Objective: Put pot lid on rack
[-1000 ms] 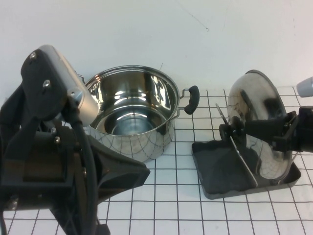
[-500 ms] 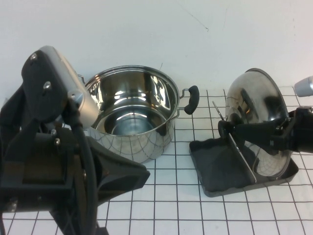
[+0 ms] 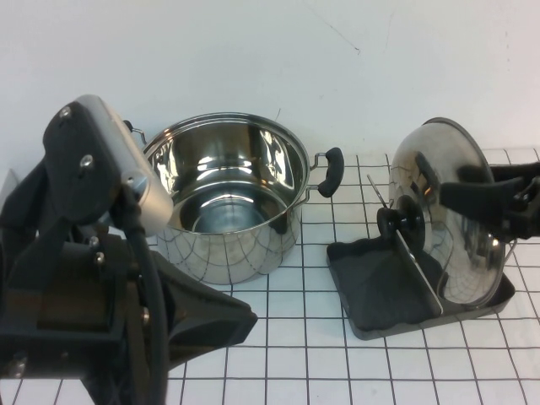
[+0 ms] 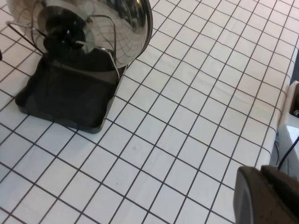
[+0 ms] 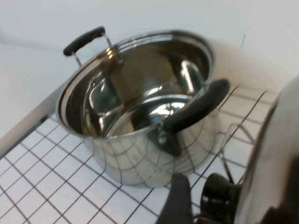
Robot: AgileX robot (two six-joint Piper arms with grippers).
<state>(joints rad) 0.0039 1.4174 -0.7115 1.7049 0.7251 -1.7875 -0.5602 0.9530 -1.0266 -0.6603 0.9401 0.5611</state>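
Looming nearest the raised camera, the left arm fills the lower left of the high view, parked over the desk with its white cloth of black grid lines. The left gripper shows in its own wrist view, as dark fingers pressed together with nothing between them, hanging above bare grid. Beyond it, toward the right side of the desk, sits the rack, a dark grey tray with silver wire loops rising from it. The pot lid stands on edge in that rack, leaning against the wires, its black knob facing the robot's left and its lower rim down in the tray. The right gripper hovers beside the lid's upper part, its dark fingers spread apart and holding nothing; whether a finger touches the steel is unclear. Farther back, left of the rack, stands the deep steel pot, uncovered, one black handle pointing toward the rack.
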